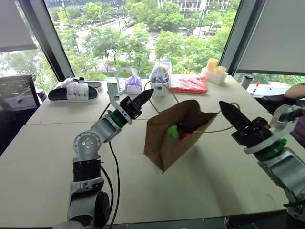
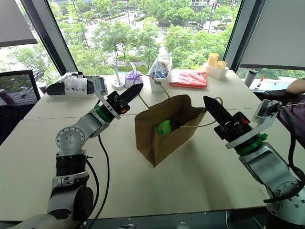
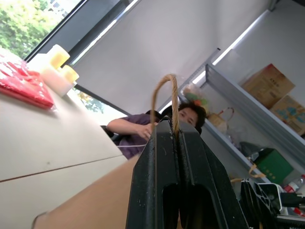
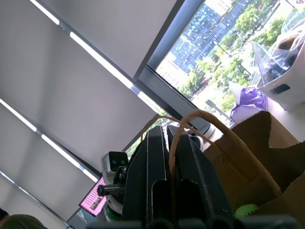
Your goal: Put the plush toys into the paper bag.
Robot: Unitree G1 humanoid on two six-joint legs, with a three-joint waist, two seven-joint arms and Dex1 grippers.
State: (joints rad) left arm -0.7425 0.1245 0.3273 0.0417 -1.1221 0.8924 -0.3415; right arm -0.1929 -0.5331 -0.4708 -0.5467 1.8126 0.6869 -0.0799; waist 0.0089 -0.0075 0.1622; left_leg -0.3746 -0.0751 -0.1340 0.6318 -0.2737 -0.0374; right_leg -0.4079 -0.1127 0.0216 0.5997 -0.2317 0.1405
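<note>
Nearest the robot, the right gripper (image 2: 209, 103) is raised beside the paper bag's right side with its black fingers pinched on a tan cord handle (image 4: 190, 125), while the left gripper (image 1: 147, 95) at the bag's far-left corner is likewise clamped on the other cord handle (image 3: 164, 93). Between them the paper bag (image 1: 167, 143) stands open on the white table (image 1: 47, 157), with the light green plush toy (image 1: 173, 132) and a bit of the orange plush toy (image 1: 185, 135) inside it. Farther back near the window lie a purple pouch (image 1: 133, 84), a clear plastic bag (image 1: 160, 76), a red packet (image 1: 189, 84) and black-and-white sandals (image 1: 74, 90).
</note>
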